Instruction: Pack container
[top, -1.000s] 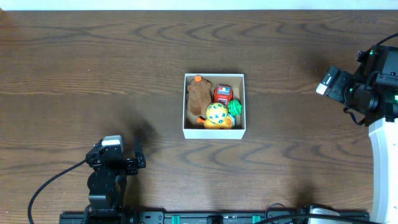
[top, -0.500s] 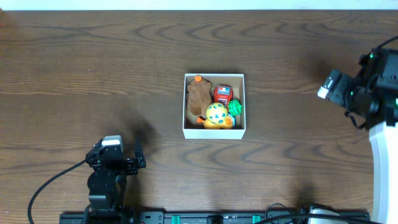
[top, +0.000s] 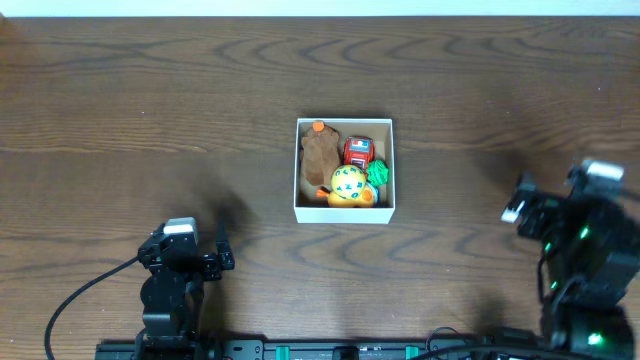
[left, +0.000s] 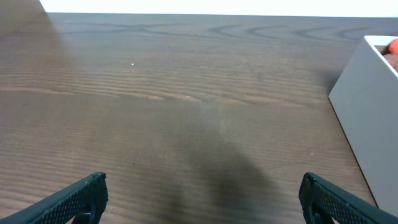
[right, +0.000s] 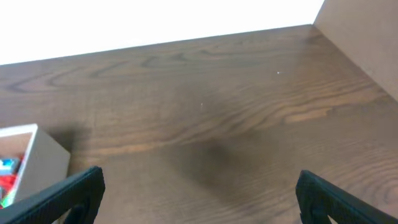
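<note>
Container: the container (top: 345, 213) stood open-topped at the middle of the table (top: 140, 100), in the same spot as a second before.
Contents: a brown plush (top: 320, 155) lay along the left inside, a red toy (top: 358, 150) sat at the far side, a yellow spotted ball (top: 349, 182) rested by the near wall, and a green piece (top: 379, 172) lay against the right wall. All were within the walls and none had shifted.
Right arm: the right gripper (right: 199, 183) had drawn back from the far right of the table to the near right, close to its base and well apart from the box.
Right fingers: spread wide with nothing between them, only bare wood below.
Left arm: the left gripper (left: 202, 193) had stayed parked at the near left.
Left fingers: likewise spread apart and empty.
Loose items: no toy showed on the wood outside the box in any view.
Meaning: with both arms withdrawn and empty-handed, the packing looked finished. The right arm's retreat read as a return to rest, not a reach for another piece.
Open question: no lid was in view, so whether closing was wanted could not be told.
</note>
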